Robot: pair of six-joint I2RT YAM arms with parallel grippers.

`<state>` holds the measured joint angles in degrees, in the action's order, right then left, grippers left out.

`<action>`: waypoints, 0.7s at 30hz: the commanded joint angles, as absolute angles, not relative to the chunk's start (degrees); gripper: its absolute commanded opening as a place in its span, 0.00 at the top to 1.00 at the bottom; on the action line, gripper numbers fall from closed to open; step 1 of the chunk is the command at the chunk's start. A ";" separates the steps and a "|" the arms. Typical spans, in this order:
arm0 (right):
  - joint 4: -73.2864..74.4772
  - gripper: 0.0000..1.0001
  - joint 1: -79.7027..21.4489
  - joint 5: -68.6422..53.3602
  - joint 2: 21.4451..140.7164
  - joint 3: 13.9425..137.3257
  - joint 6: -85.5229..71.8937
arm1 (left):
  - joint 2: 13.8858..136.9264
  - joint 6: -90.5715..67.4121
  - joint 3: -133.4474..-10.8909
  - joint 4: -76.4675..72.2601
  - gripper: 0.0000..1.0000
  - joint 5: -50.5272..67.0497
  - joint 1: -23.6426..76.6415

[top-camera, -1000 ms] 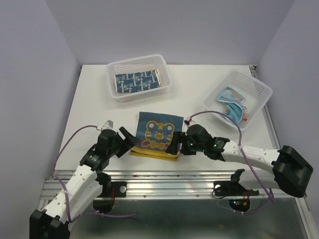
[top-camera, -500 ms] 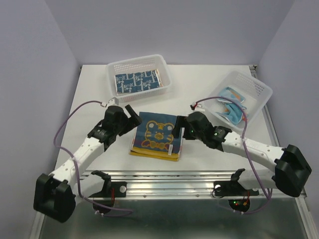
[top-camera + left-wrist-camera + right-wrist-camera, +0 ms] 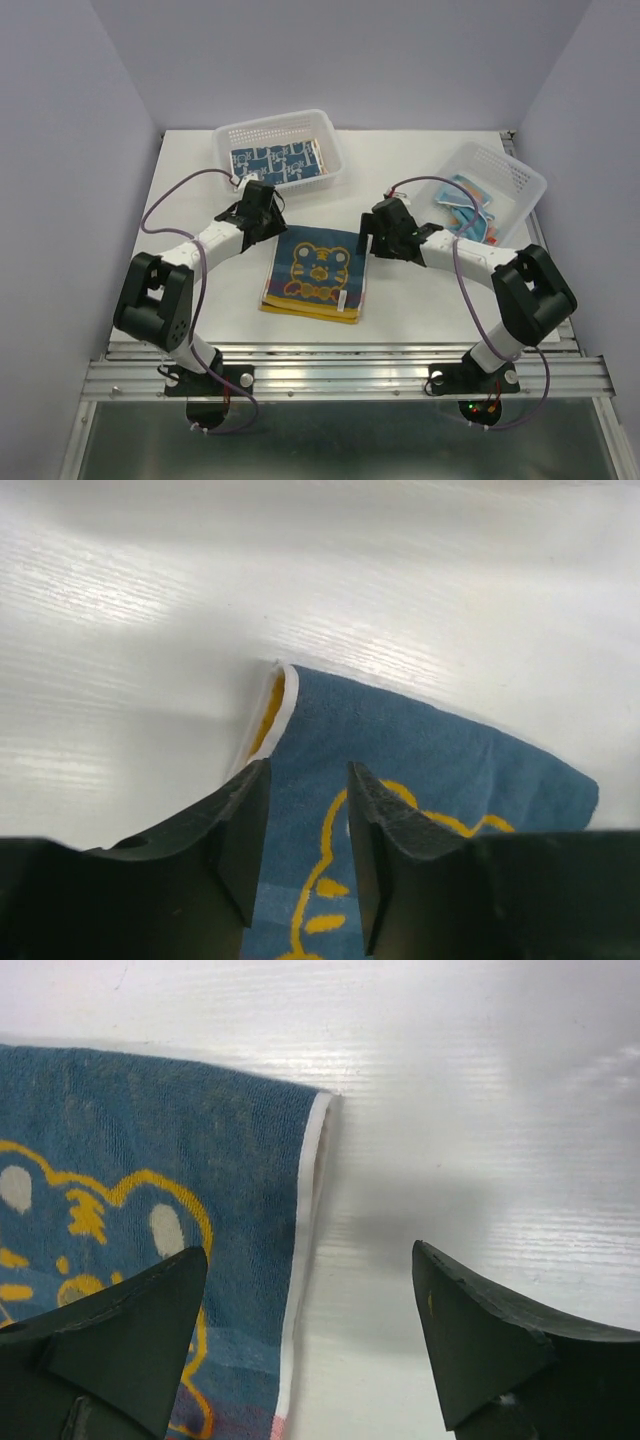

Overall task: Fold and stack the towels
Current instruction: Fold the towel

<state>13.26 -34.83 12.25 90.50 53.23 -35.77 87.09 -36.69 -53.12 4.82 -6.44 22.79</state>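
top view: the folded blue tiger towel [image 3: 315, 272] lies on the table [image 3: 420, 300], left jaws at its far left corner, right jaws at its far right.
left wrist: jaws narrowly apart over the towel [image 3: 450, 770] — nothing pinched.
right wrist: jaws wide apart, straddling the towel's white-hemmed edge.

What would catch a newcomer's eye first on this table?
A blue tiger towel lies folded mid-table, the left gripper and right gripper at its far corners. Behind, the left basket holds a navy towel, the right basket crumpled light blue cloth.
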 commanded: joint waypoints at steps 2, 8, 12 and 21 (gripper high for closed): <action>10.29 0.18 -32.61 10.55 92.46 58.00 -33.49 | 92.97 -34.45 -57.21 4.66 0.54 -8.26 22.85; 8.62 0.23 -32.08 10.11 94.83 58.62 -31.03 | 98.16 -35.67 -60.38 4.83 0.55 -8.96 22.85; 8.17 0.27 -31.82 10.55 96.41 58.53 -30.50 | 100.28 -36.30 -61.70 5.71 0.55 -10.98 22.85; 6.42 0.33 -31.64 12.39 100.01 60.03 -28.39 | 103.53 -36.21 -63.45 5.19 0.56 -9.32 22.85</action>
